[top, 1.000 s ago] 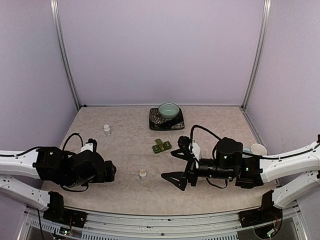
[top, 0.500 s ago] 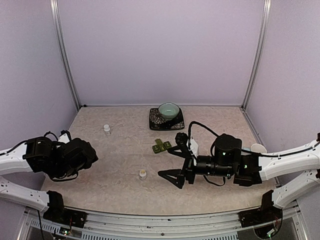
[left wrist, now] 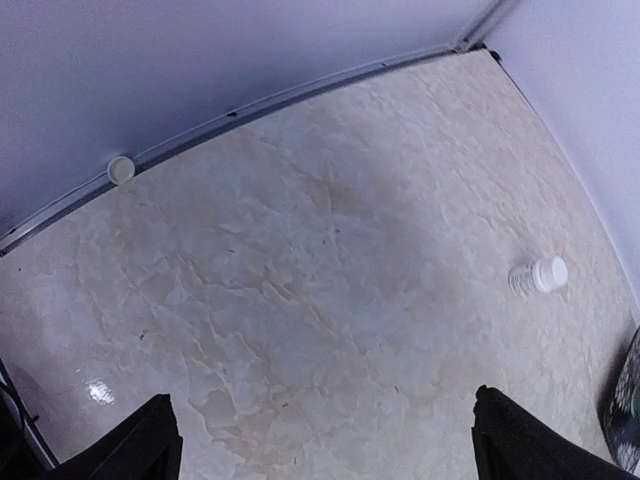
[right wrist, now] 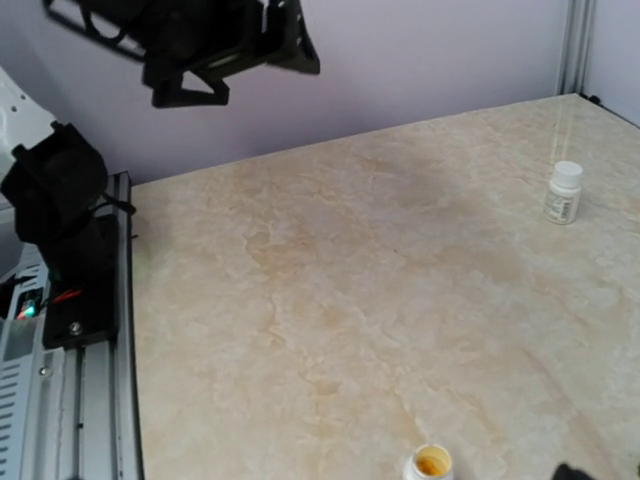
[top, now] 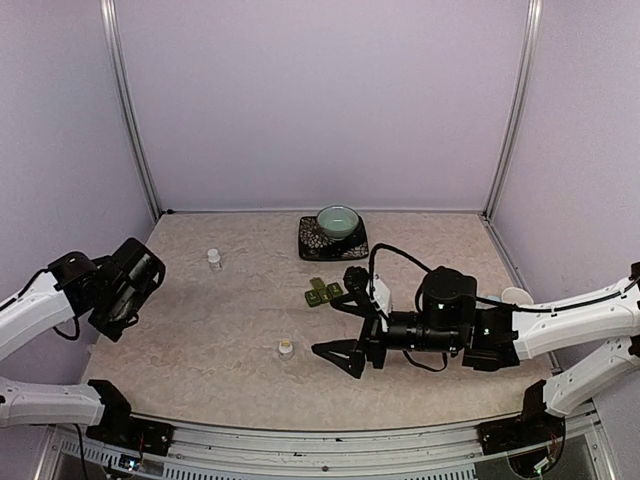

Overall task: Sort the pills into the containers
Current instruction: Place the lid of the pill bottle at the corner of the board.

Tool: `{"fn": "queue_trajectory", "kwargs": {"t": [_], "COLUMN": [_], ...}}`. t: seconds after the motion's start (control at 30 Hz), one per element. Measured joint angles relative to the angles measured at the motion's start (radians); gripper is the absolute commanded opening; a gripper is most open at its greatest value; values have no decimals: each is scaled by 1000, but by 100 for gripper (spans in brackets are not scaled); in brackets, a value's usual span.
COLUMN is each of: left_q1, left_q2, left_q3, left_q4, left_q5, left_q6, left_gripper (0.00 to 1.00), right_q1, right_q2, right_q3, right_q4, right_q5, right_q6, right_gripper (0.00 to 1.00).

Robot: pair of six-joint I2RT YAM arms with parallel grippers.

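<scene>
Spread wide, the right end effector (top: pixel 330 327) faces the open vial (top: pixel 286 348) at its 9 o'clock, apparently lining up to grasp it (left end effector (left wrist: pixel 320 445), equally wide, hangs aside).

Table (top: pixel 220 320), contents:
- Bowl (top: pixel 338 220) stood on a mat (top: pixel 312 243) at the far centre.
- Containers (top: pixel 323 292) lay just in front of the mat, toward the middle.
- Capped bottle (top: pixel 214 259) stood upright at the far left, well apart from the containers.
- Open bottle (top: pixel 286 348) stood nearer the front edge, left of and before the containers.
- Cup (top: pixel 517 296) sat at the right edge.
</scene>
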Motion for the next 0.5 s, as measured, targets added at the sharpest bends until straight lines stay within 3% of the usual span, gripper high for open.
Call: {"fn": "queue_trajectory", "kwargs": {"t": [0.3, 0.5], "left_q1": [528, 708], "left_q2": [7, 87], "left_q3": [-69, -117], "left_q4": [160, 225], "left_q5": [122, 146], "left_q6": [127, 211], "left_gripper": [96, 97], "right_q1": [0, 0], "right_q2": [14, 14], "right_q3": [34, 43], "right_q4": [-34, -55], "right_q5": [-25, -35], "right_q6": [-1, -11], "right_gripper": [100, 100]}}
